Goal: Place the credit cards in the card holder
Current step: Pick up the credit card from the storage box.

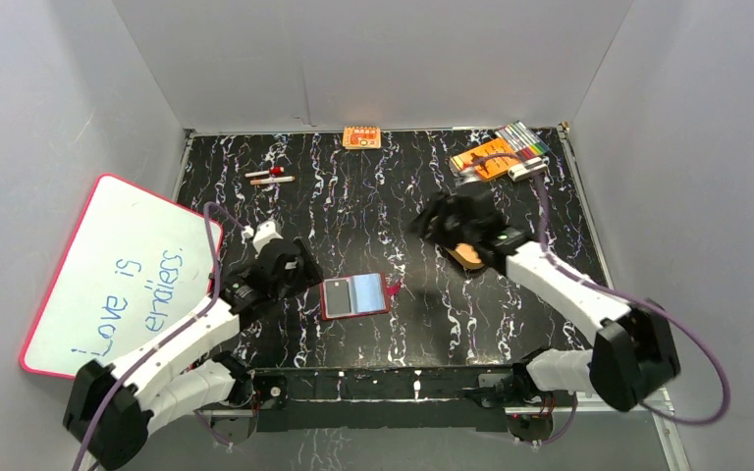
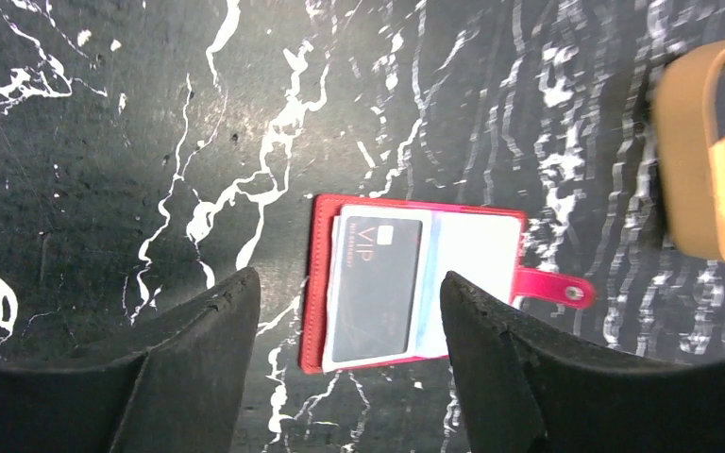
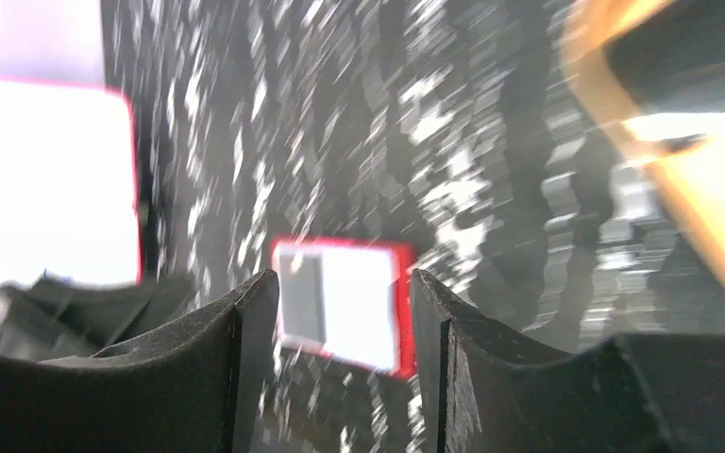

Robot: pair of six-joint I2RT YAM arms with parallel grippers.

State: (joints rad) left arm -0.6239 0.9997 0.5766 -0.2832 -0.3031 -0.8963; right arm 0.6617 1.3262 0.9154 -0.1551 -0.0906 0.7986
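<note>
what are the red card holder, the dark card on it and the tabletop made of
The card holder looks like red leather or faux leather, smooth with a slight sheen, plus pale clear plastic sleeves. The dark card is likely glossy plastic: thin, flat, printed VIP. The tabletop is black with white veining, a marble look; stone or printed laminate, cannot tell.

The red card holder lies open and flat, six o'clock of the top view's centre. A blackish credit card covers its nine o'clock half.
</note>
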